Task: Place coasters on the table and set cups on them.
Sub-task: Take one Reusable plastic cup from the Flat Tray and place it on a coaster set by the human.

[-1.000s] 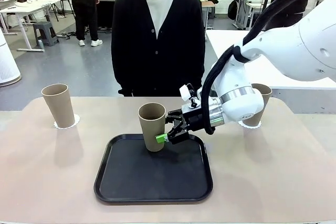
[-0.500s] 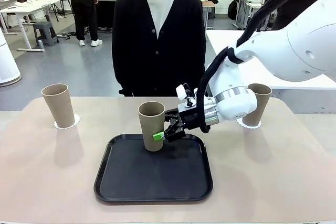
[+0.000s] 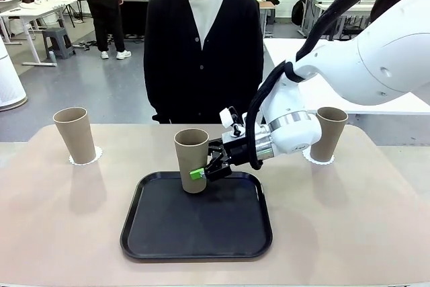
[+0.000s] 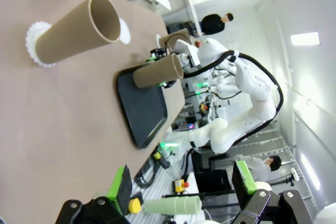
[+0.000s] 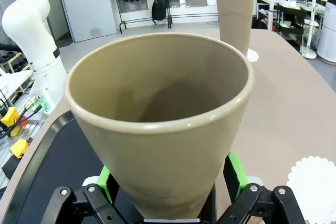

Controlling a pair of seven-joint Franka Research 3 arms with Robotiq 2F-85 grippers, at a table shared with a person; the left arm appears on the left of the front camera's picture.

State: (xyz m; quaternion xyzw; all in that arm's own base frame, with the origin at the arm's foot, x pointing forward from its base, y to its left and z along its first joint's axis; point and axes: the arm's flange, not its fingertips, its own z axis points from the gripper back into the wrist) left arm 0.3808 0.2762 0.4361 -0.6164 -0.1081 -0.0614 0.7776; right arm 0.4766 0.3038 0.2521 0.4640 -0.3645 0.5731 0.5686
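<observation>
Your right gripper (image 3: 201,169) reaches in from the right across the middle, its fingers spread wide on either side of the lower part of the centre cup (image 3: 192,159). In the right wrist view that cup (image 5: 160,124) sits between the two green pads (image 5: 234,171), and you cannot tell whether the pads actually press on its wall. The cup stands near the far edge of the black tray (image 3: 197,218), leaning slightly. The tray lies in the middle of the tan surface (image 3: 363,226). A second cup (image 3: 75,135) stands upright at the far left of the surface on a white scalloped coaster (image 3: 87,159). A third cup (image 3: 330,133) stands upright at the far right on its own coaster (image 3: 310,158), just behind your right arm's wrist. The right wrist view shows another empty coaster (image 5: 315,182) lying flat on the surface near the tray, with nothing on it. Your left gripper (image 4: 181,184) hangs off to the side with fingers well apart and nothing between them; its view looks along the surface at the left cup (image 4: 79,30) on its coaster (image 4: 34,43) and the tray cup (image 4: 157,71) farther off. A person (image 3: 201,45) in a dark cardigan stands at the far side of the surface, right behind the tray.
</observation>
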